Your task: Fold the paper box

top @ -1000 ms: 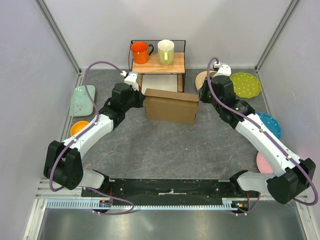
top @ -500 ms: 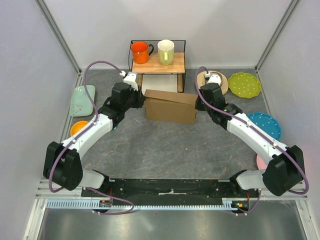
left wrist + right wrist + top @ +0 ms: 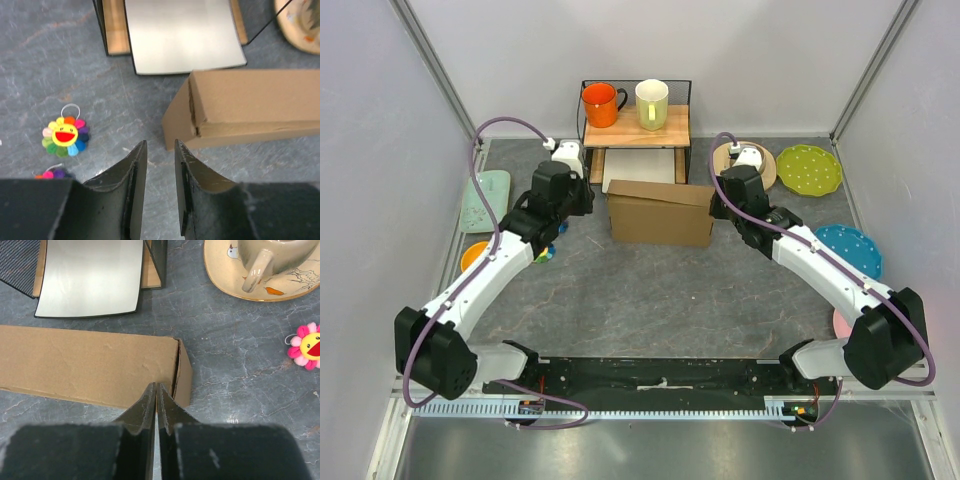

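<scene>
So the brown cardboard paper box [image 3: 660, 212] sits mid-desk on the grey desk [image 3: 650, 290], just in front of the little wooden rack [image 3: 636, 128] holding the orange mug [image 3: 600, 104] and the pale green mug [image 3: 652, 103]. The left hand [image 3: 160, 147] is just off the box's left end, fingers a bit apart, nothing between them. The right hand [image 3: 156, 386] has its fingers pressed together, tips at the box's right end.
</scene>
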`<action>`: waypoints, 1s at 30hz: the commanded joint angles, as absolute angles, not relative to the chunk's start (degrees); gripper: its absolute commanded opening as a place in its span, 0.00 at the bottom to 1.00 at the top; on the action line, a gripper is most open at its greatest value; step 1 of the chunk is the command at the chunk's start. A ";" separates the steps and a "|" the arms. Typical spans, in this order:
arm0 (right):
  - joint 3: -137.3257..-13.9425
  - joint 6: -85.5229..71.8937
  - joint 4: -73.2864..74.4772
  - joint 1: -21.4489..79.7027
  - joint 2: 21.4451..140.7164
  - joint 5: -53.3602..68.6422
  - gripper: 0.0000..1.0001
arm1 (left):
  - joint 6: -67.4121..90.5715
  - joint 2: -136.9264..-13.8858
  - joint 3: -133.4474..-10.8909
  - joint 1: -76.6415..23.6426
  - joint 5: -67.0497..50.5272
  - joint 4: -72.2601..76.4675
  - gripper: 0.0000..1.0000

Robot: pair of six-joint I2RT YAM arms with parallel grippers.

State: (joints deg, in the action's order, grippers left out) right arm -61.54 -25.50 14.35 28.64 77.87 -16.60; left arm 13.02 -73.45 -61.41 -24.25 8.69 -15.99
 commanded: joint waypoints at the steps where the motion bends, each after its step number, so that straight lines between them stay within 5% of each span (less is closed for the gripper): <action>1: -60.73 -25.05 20.30 28.48 80.16 -15.73 0.09 | 16.69 -70.84 -64.34 -23.82 7.48 -7.60 0.33; 7: -59.50 -24.79 20.30 28.48 79.54 -14.94 0.09 | 20.38 -76.46 -68.64 -23.47 -3.95 -3.43 0.11; 14: -58.62 -25.05 20.30 28.48 79.89 -13.54 0.08 | 23.64 -80.86 -60.40 -23.55 -13.86 5.00 0.07; 21: -59.41 -24.96 20.30 28.39 79.98 -12.92 0.07 | 21.01 -81.57 -56.95 -22.94 -11.78 0.61 0.02; 30: -59.77 -24.70 20.22 28.48 79.80 -13.27 0.07 | 23.72 -77.78 -69.61 -20.48 -13.62 5.01 0.03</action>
State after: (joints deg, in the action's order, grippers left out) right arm -61.34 -25.21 13.96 28.34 77.84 -15.07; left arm 21.85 -80.51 -63.35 -20.73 -11.14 1.69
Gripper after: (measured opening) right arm 0.071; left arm 0.024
